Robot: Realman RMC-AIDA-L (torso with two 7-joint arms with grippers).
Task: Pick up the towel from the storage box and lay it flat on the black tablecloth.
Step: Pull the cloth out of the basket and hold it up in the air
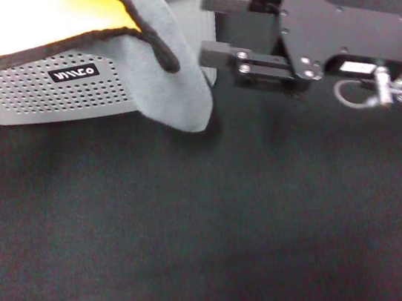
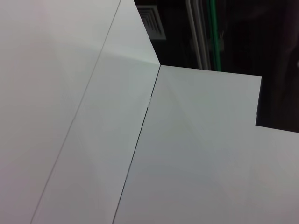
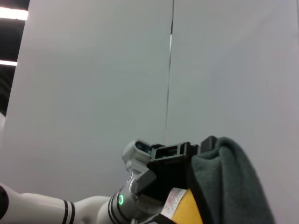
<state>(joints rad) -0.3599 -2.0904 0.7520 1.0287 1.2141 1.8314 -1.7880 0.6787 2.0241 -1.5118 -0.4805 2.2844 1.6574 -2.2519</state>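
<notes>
Grey on the outer face, orange-yellow inside: square fleecy towel with black trim (image 1: 168, 73), draped over the front right corner of the light grey perforated plastic storage box (image 1: 44, 101). Hangs down the outside wall, lower tip at or just above the black textured tablecloth (image 1: 212, 231); contact not clear from the head view. Long axis of the hanging flap runs rim-to-cloth, top end up over the box mouth.

Black right gripper (image 1: 215, 29) just beside the box's right wall, fingers aimed left at the towel, spread wide, nothing between them. Lies to the right of the flap, near but apart. Nearer arm to the free hanging edge, judging by the head view.

Left gripper (image 3: 175, 156) seen only in the right wrist view, right up against the towel's upper fold by the white tag; clamped on it and holding it up.

Likely next: short leftward reach to take the flap's near edge.
</notes>
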